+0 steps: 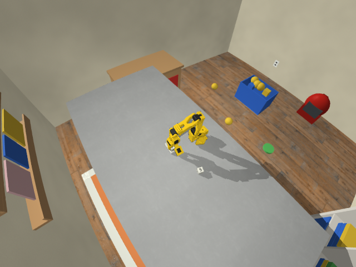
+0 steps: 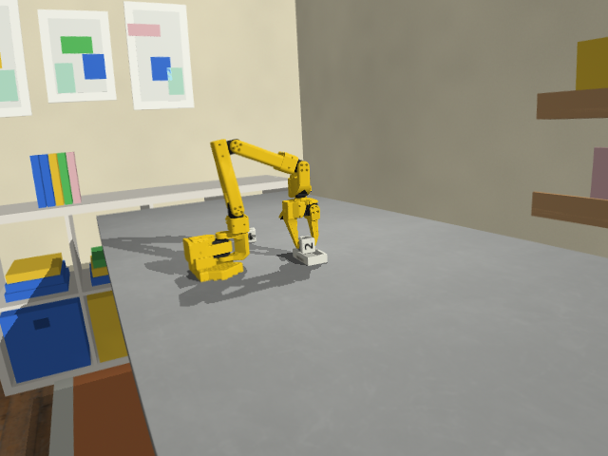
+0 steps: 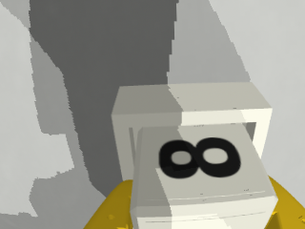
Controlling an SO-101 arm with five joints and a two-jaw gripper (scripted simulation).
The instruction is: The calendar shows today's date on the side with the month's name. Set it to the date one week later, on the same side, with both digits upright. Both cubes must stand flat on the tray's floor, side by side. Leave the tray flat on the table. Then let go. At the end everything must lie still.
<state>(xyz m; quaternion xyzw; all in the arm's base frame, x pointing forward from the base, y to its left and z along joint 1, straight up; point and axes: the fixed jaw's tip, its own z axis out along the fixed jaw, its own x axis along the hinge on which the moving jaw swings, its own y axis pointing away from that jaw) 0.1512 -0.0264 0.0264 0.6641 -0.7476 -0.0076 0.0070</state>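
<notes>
Down low, claw [image 2: 307, 244] around cube [image 2: 308, 244].

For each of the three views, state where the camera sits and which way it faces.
Top: high above, looking down on the table; the whole arm shows.
Exterior: beside the table, looking across; the whole arm shows, gripper shut on the cube in the tray.
Wrist: on the gripper, looking down; only yellow fingers show.
All three show the tray.

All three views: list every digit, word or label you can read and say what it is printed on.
"8": top face of the cube in the hand, wrist view.
Its near face there: no digit readable.
"2": its side face, exterior view, lying sideways.
"5": loose cube on the table.
Month name on the tray: not readable.
</notes>
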